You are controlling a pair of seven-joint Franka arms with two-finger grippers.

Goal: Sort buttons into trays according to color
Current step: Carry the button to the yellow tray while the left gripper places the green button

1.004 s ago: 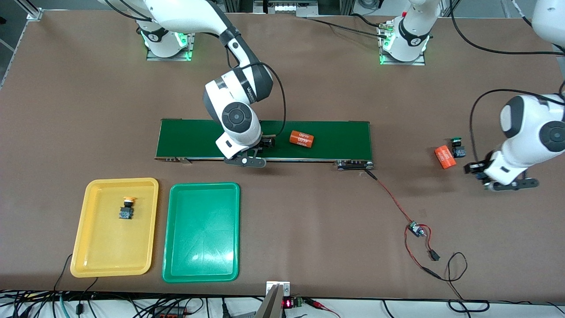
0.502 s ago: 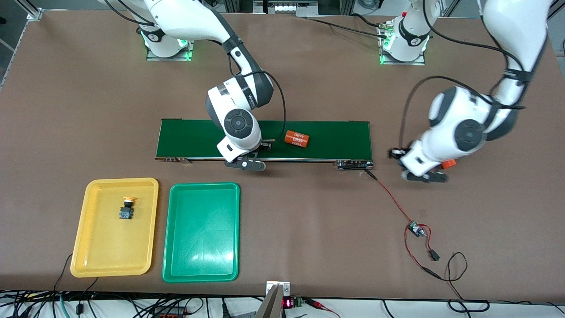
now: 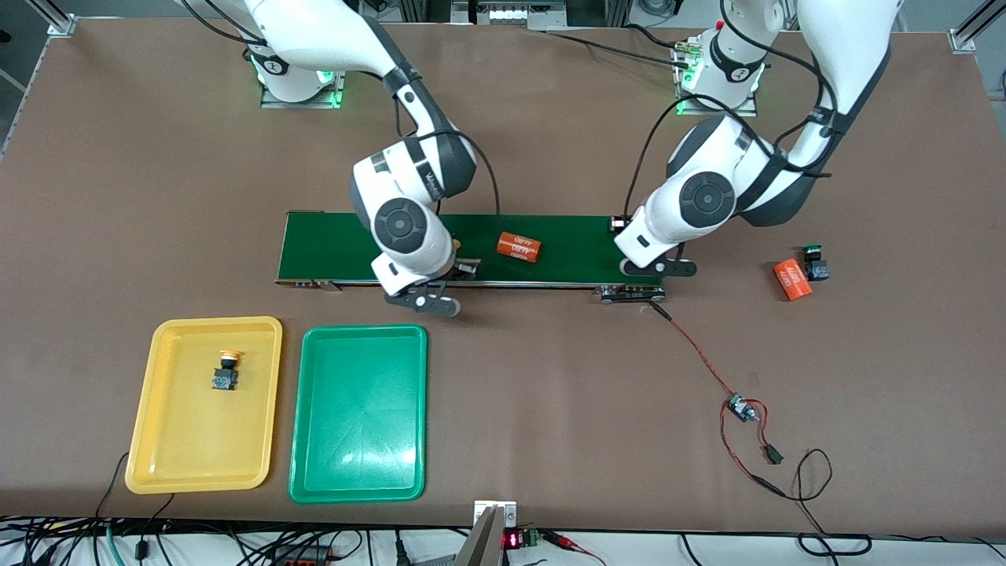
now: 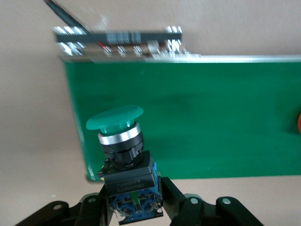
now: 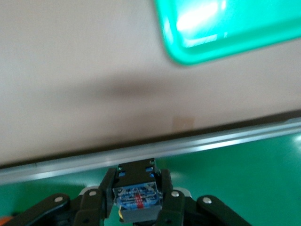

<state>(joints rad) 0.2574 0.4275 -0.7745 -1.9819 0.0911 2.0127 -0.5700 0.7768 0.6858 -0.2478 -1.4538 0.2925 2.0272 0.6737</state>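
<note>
Left gripper (image 4: 135, 214): fingers (image 4: 175, 200) clamped on the blue-black body of a green-capped button (image 4: 123, 157), one finger on each side of the block, cap and chrome collar standing clear above them and tilted a bit. It hangs over the conveyor belt (image 3: 566, 236) at the end toward the left arm's side, right by the belt's end roller. Right gripper (image 5: 136, 209): fingers (image 5: 170, 202) closed on a second button (image 5: 136, 190), seen only from its dark terminal end with a red mark, wedged between the two fingers; cap colour can't be told from here. That gripper (image 3: 460, 270) sits over the belt's edge nearest the front camera, toward the right arm's end, with the green tray (image 3: 358, 472) on the counter (image 3: 550, 409) nearer the camera, empty. Beside it, further toward the right arm's end, the yellow tray (image 3: 169, 460) holds one yellow-capped button (image 3: 226, 370) lying on its side. On the belt between the two grippers lies an orange cylinder (image 3: 519, 247) with white print. Off the belt, toward the left arm's end of the counter, another green-capped button (image 3: 815, 264) sits just beside a second orange cylinder (image 3: 791, 280).
</note>
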